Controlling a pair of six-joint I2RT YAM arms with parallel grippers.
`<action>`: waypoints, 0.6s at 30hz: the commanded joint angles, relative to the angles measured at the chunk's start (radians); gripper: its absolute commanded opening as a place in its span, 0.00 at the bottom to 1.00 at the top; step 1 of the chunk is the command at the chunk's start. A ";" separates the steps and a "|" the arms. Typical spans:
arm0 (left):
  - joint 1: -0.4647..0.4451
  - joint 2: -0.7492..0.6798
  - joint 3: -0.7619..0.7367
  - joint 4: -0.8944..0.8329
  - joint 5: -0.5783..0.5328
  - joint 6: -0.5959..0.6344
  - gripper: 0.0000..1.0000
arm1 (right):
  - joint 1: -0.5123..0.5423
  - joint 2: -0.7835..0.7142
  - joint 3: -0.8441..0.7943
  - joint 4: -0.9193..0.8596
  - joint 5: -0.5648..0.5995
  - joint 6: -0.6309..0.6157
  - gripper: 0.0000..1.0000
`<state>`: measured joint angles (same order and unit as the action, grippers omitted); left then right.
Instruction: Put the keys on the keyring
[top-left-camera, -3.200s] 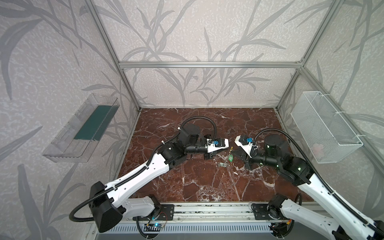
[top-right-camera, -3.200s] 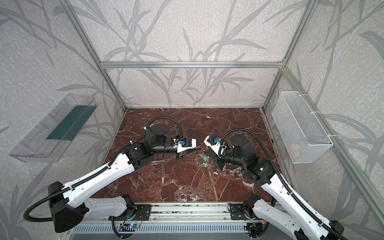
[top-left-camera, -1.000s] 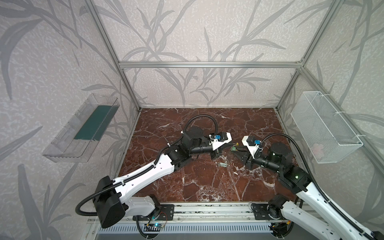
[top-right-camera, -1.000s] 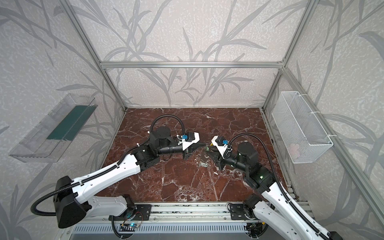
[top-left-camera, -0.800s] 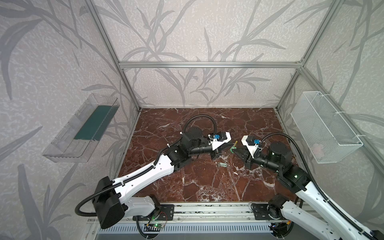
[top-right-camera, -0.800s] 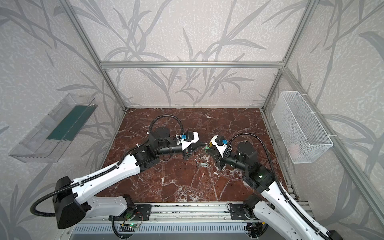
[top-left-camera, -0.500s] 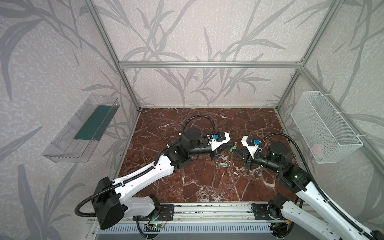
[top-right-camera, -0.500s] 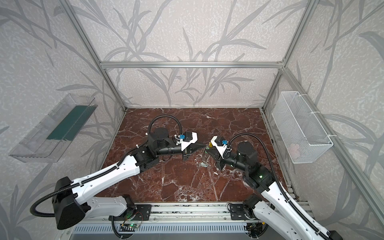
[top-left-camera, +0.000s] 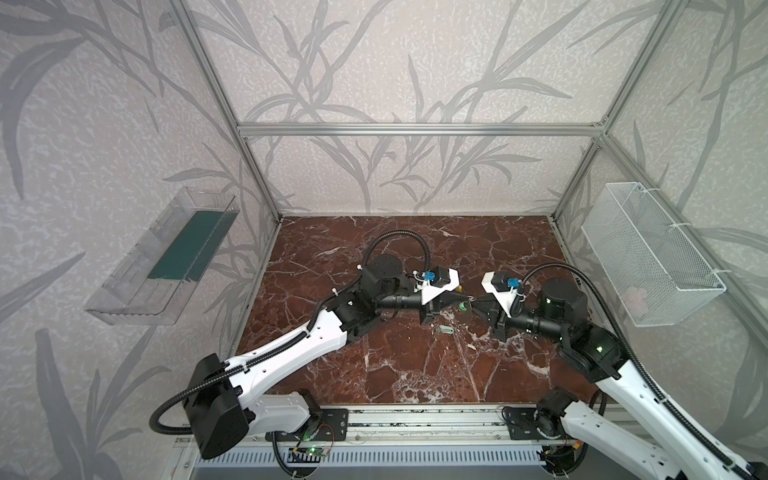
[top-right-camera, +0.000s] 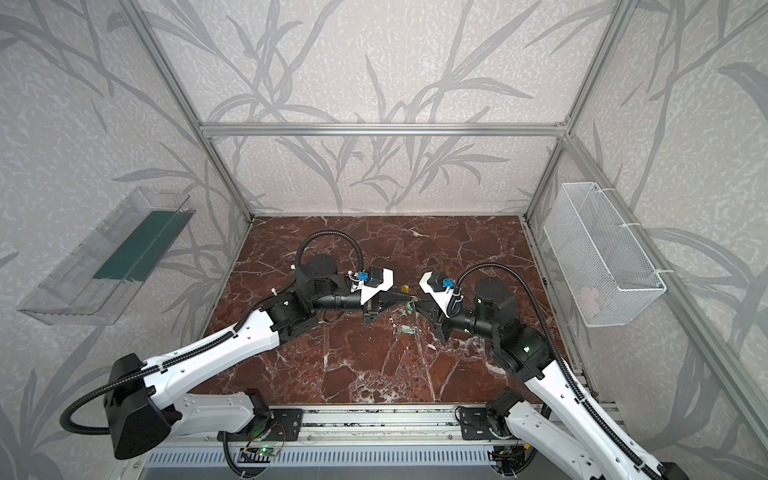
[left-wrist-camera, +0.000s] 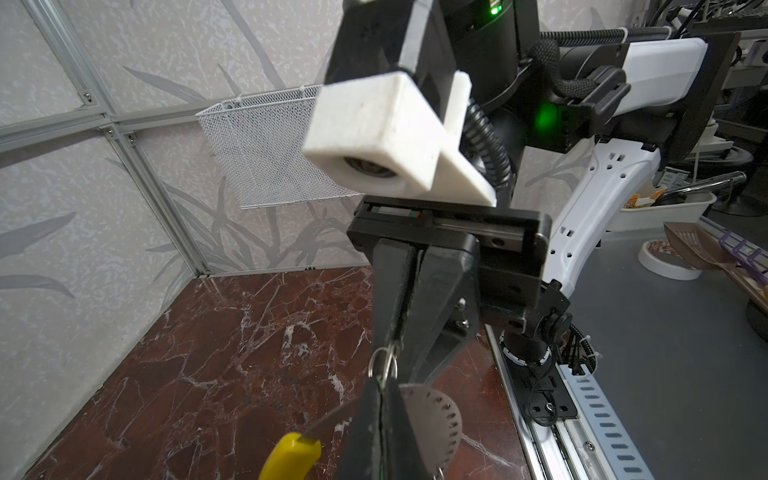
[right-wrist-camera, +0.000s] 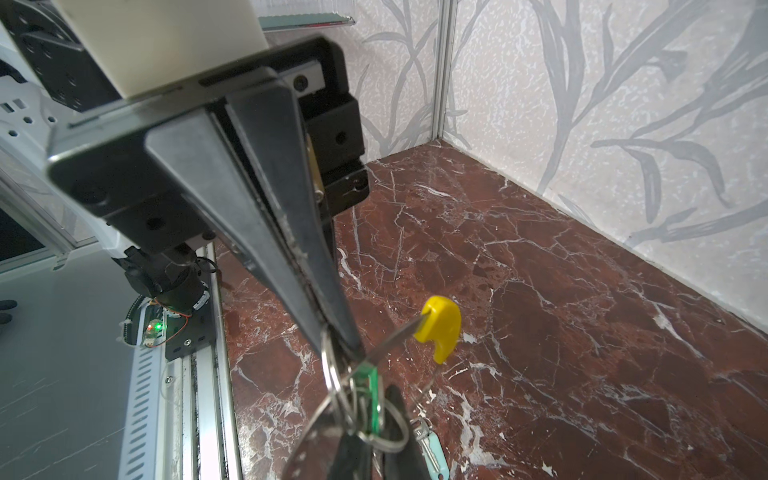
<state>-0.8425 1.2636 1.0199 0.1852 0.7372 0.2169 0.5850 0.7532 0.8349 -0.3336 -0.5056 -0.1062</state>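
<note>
Left tool (left-wrist-camera: 381, 399): jaws pressed together on the keyring (left-wrist-camera: 436, 419), clamping its grey perforated band. The yellow segment (right-wrist-camera: 440, 328) juts clear to one side of the fingers. It is raised above the middle of the tabletop (top-left-camera: 374, 365), a little toward the right edge, tip to tip with the right tool (left-wrist-camera: 390, 345).

Right tool: jaws closed, pinching the small wire ring (left-wrist-camera: 386, 365) of the green key (right-wrist-camera: 371, 390). That key hangs clear of the tabletop between the two tool tips, close against the keyring's band. Whether the wire ring is threaded onto the band cannot be told.

Second key (top-left-camera: 446, 329): pale tag with a small metal part, lying flat on the tabletop just toward the near edge from the tool tips, touched by neither tool.

Wire basket (top-left-camera: 648, 257): white mesh, hung on the right wall.

Clear tray (top-left-camera: 162, 257): hung on the left wall, dark green panel inside.
</note>
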 joint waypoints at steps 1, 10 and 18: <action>0.002 -0.028 -0.008 -0.025 0.009 0.024 0.00 | -0.002 0.005 0.044 -0.030 -0.045 -0.012 0.00; 0.010 -0.058 -0.022 0.002 -0.011 0.024 0.00 | -0.024 -0.010 0.015 -0.104 -0.060 -0.012 0.00; 0.023 -0.020 -0.037 0.050 0.149 -0.032 0.00 | -0.054 0.067 0.077 -0.146 -0.208 0.014 0.00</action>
<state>-0.8280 1.2369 0.9916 0.1730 0.7967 0.2150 0.5373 0.7952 0.8719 -0.4324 -0.6422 -0.1024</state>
